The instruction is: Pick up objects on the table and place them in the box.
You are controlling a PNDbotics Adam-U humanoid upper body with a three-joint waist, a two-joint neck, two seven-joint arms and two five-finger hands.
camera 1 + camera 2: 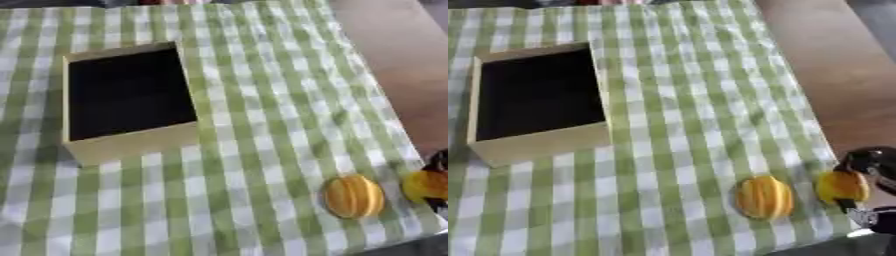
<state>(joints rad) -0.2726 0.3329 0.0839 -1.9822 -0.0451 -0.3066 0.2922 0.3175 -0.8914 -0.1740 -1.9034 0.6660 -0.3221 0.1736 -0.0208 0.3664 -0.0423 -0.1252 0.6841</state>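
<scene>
The box looks empty, one ribbed orange object lies near the bench's near right corner, and the right hand has its fingers curled round a yellow object beside it.

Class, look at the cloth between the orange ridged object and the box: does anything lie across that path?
Nothing visible does. Only bare checked tablecloth lies between the orange ridged object and the box. The right hand, at the right edge, is around a second yellow object.

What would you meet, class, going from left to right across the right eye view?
Box → ribbed orange object lying on the checked cloth → round yellow object held in the right hand at the edge.
</scene>
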